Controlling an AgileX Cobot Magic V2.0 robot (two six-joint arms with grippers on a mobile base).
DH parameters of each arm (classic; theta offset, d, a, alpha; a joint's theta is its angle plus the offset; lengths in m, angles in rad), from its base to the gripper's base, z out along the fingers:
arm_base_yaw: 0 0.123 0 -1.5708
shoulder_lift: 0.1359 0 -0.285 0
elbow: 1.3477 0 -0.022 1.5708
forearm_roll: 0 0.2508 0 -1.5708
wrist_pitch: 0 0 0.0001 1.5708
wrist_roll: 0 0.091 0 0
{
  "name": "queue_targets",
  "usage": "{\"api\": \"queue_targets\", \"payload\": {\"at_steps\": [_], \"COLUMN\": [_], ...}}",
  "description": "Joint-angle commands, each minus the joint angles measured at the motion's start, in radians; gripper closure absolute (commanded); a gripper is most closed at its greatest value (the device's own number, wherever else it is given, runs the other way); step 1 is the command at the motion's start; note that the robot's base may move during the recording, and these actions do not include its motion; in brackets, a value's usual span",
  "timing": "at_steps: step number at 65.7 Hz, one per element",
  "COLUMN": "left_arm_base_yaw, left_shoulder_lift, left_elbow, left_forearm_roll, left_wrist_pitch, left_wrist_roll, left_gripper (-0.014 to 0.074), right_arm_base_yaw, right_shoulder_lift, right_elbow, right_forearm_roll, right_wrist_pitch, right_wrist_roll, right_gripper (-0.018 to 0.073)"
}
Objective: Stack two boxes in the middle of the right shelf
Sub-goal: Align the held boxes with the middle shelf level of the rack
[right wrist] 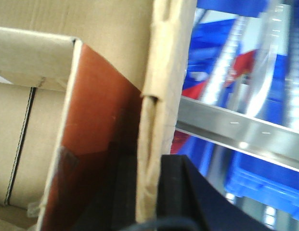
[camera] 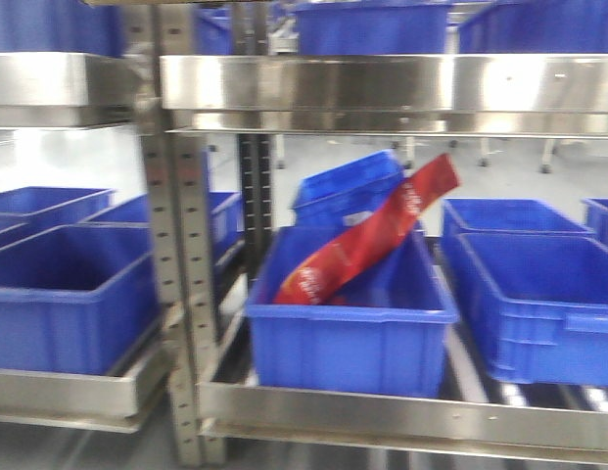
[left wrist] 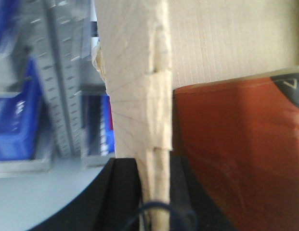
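At 6 o'clock in the left wrist view the left gripper (left wrist: 153,195) is seen pressed together on the upright wall of a box (left wrist: 132,96). Its black fingers (left wrist: 121,192) are set on either side of the raw edge. The right gripper (right wrist: 148,192) is likewise clamped on a cardboard wall (right wrist: 161,72) at 6 o'clock in its own view; whether one box or two are held cannot be told. The cardboard is pale brown, finely ribbed and frayed along its edge, and a smooth orange-brown face lies beside it.

Beyond the held wall, at 3 o'clock from the right wrist, the shelf (right wrist: 236,127) is shown as a mirror-bright steel rail. In the front view that steel level (camera: 401,416) is filled by five blue plastic bins (camera: 352,343) in the right bay. One glossy red packet (camera: 367,240) is leaned from 7 to 1 o'clock in the nearest bin.
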Motion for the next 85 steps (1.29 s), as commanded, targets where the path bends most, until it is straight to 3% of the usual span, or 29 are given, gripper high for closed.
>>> {"api": "queue_targets", "payload": {"at_steps": [1, 85], "left_arm_base_yaw": [0.002, 0.002], "left_shoulder_lift": [-0.013, -0.013], "left_elbow": [-0.014, -0.014], "left_forearm_roll": [0.012, 0.012], "left_wrist_pitch": [-0.050, -0.050], "left_wrist_roll": [-0.001, -0.001], "left_gripper": [0.0708, 0.0708], "right_arm_base_yaw": [-0.008, -0.008], "right_shoulder_lift": [-0.013, -0.013], "right_elbow": [-0.014, -0.014], "right_forearm_roll": [-0.016, -0.014], "right_wrist_pitch": [-0.047, -0.047], "right_wrist_roll": [-0.014, -0.014], "right_gripper": [0.0712, 0.0712]}}
